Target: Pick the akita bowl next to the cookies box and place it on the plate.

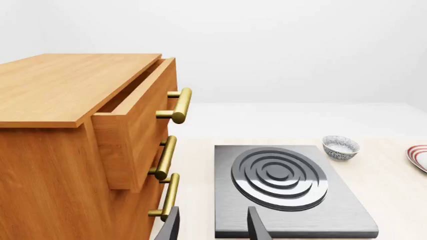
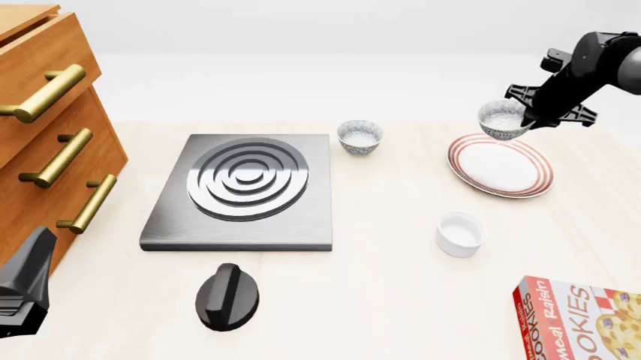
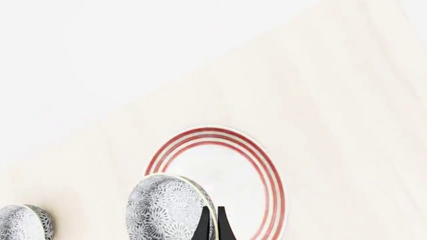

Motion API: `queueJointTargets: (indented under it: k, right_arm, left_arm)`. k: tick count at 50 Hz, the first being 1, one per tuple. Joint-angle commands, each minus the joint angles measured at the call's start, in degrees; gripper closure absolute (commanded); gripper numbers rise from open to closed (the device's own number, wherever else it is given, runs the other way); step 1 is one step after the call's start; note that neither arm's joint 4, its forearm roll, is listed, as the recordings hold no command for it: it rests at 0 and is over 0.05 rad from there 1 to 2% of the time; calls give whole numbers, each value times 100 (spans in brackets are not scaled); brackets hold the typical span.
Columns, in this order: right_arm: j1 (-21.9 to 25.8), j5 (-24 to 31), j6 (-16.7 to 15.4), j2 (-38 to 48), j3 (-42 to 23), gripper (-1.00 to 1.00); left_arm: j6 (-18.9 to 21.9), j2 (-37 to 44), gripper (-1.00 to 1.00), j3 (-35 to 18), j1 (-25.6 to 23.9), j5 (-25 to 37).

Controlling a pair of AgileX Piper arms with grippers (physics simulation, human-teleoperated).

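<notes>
A pale wood table [image 2: 401, 300] meets a blank white backdrop. The right gripper [image 2: 526, 120] pinches the akita bowl [image 2: 501, 118] by its rim, above the plate [image 2: 500, 166]. The left gripper [image 1: 213, 225] is parted, empty.

Counts of what I see on my table

I count two akita bowls, one held [image 2: 502, 119] in the air and the other [image 2: 359, 136] on the table, one plate [image 2: 531, 184], one plain white cup [image 2: 460, 233], one cookies box [image 2: 581, 319], one stove slab [image 2: 170, 225] bearing one ringed burner [image 2: 248, 178], one black knob [image 2: 228, 297], one wooden cabinet [image 2: 100, 127] showing three brass handles [image 2: 45, 93], and two arms
</notes>
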Motion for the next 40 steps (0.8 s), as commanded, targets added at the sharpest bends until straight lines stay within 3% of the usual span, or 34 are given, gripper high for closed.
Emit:
queueJointTargets:
  k: [1, 40]
  right_arm:
    - [163, -589, 43, 29, 419, 100]
    - [64, -874, -93, 409, 567, 100]
  left_arm:
    - [0, 0, -100, 0, 1, 0]
    - [0, 0, -100, 0, 0, 0]
